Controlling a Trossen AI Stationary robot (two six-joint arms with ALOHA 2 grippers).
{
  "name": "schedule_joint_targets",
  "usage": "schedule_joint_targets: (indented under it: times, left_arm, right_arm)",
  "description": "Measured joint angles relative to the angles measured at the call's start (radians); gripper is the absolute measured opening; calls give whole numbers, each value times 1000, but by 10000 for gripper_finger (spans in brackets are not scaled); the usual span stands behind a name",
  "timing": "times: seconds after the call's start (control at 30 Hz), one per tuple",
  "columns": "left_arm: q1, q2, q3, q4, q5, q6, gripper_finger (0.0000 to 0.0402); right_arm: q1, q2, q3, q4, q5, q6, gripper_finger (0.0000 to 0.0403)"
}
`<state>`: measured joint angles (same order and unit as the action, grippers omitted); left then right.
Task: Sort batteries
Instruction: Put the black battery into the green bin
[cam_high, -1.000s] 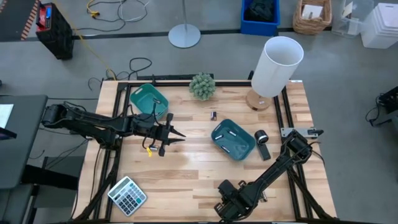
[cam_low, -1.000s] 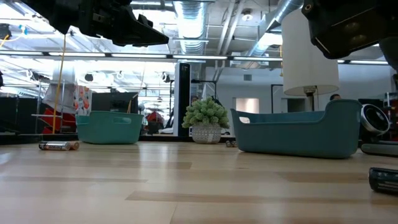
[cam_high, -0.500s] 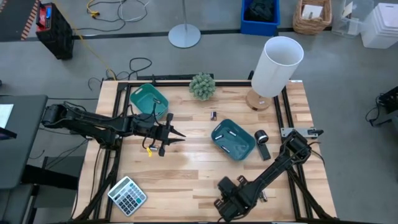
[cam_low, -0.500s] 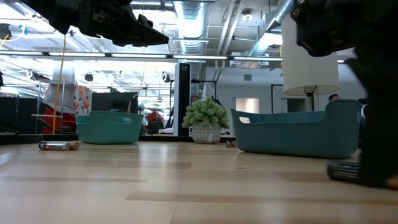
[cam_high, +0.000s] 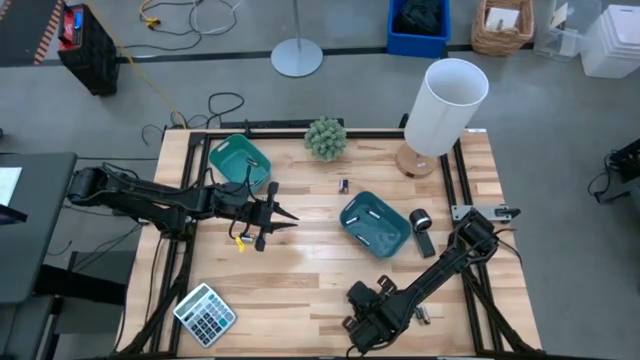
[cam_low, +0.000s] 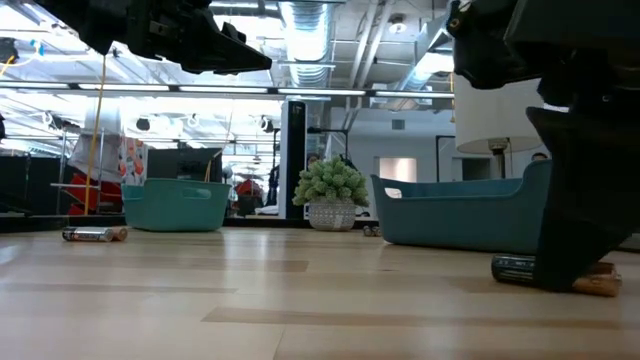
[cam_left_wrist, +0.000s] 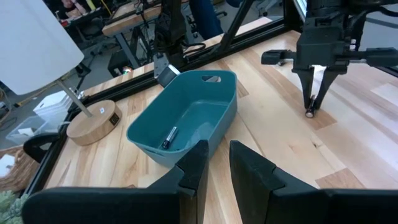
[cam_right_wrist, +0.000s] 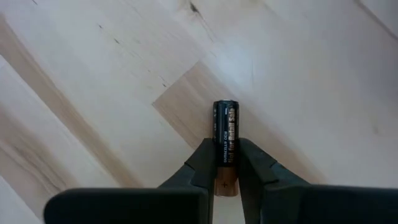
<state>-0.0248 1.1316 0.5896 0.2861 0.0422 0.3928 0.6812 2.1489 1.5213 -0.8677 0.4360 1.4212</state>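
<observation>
Clearly the right gripper (cam_right_wrist: 226, 163) has its two fingers pressed against the sides of a dark battery (cam_right_wrist: 226, 140) that lies on the wooden table (cam_high: 320, 270), near that table's front edge. The copper-coloured end of the cell sits back between the fingers, and its black end sticks out ahead of the fingertips. In the low view the cell (cam_low: 515, 268) seems to rest on the wood, or just above it, under the arm.

The grip looks narrow, since the fingers meet the round body along thin lines. If the cell is not square between them, it could roll or twist out as the arm lifts, and then drop and run off across the boards. A lift begun too fast would likely cause the same slip.

The nearer teal tray (cam_high: 375, 224), ahead of the right gripper and to one side, already holds a cell. A release from too high might bounce the battery off its rim.

The left gripper (cam_left_wrist: 213, 163) hangs over the table's left half with its fingers nearly together and nothing between them. Another battery (cam_low: 95, 234) lies close below it, and the second teal tray (cam_high: 240, 160) stands just beyond it.
</observation>
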Motion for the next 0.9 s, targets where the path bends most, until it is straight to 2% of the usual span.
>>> schedule_joint_targets:
  times: [0.27, 0.53, 0.7, 0.9]
  left_arm:
    - [0, 0, 0, 2, -2, 0, 59]
    - [0, -14, 12, -21, -48, -2, 59]
    - [0, -87, 25, -40, -48, -39, 59]
    - [0, -218, 26, -120, -48, -65, 59]
  right_arm:
    - [-30, 3, 28, 13, 5, -130, 57]
    - [-71, 3, 71, 15, 11, -293, 57]
    - [-120, 1, 111, 30, 59, -442, 57]
    - [-207, 0, 148, 163, 94, -712, 57]
